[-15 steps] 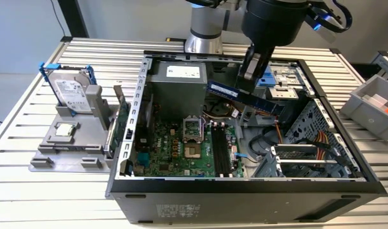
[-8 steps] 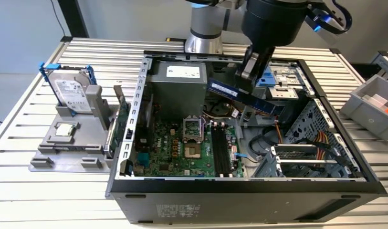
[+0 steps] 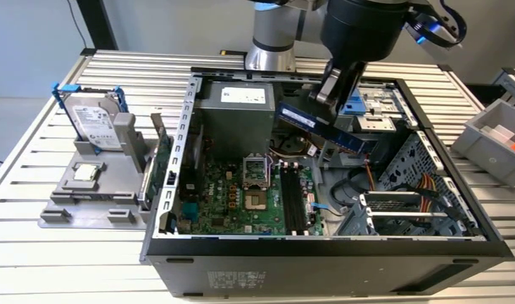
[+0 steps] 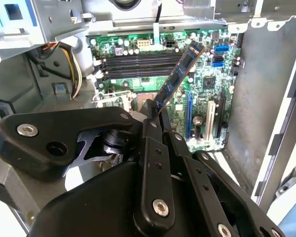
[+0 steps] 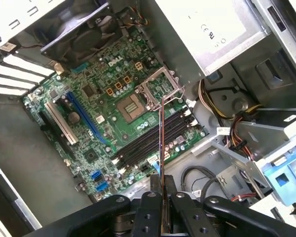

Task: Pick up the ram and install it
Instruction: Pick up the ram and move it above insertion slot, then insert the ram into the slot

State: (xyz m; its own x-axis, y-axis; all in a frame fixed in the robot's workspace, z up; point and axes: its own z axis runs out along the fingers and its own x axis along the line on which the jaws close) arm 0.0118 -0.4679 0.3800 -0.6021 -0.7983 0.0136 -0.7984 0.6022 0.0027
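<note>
Slatted metal table (image 3: 71,272), open computer case (image 3: 325,256) lying on its side on it, motherboard (image 3: 232,196) facing up. A hard drive (image 3: 97,123) with blue clips stands on a grey holder outside the case, toward the exterior view's left; we do not touch it.

Gripper (image 3: 323,104): fingers closed on the ram (image 3: 337,134), pinching its flat faces. In both wrist views the stick juts out from between the fingertips; in the first wrist view (image 5: 161,143) we see it edge-on.

Ram position: in the air above the open case, clear of the board, tilted so that it slopes down toward the exterior view's right. It hangs near the far end of the black memory slots (image 3: 292,199) and touches none of them.

Step, as we judge it: the pick is done and we are in the carry and approach to the slots (image 5: 148,143). Nothing is seated yet.

Requirements for seating, our judgement: bring the stick's long edge level and in line with one slot, centred along its length, with the slot's end latches open. In the second wrist view the ram (image 4: 180,74) runs across the slots (image 4: 133,61) rather than along them, so it needs turning before any downward push.
</note>
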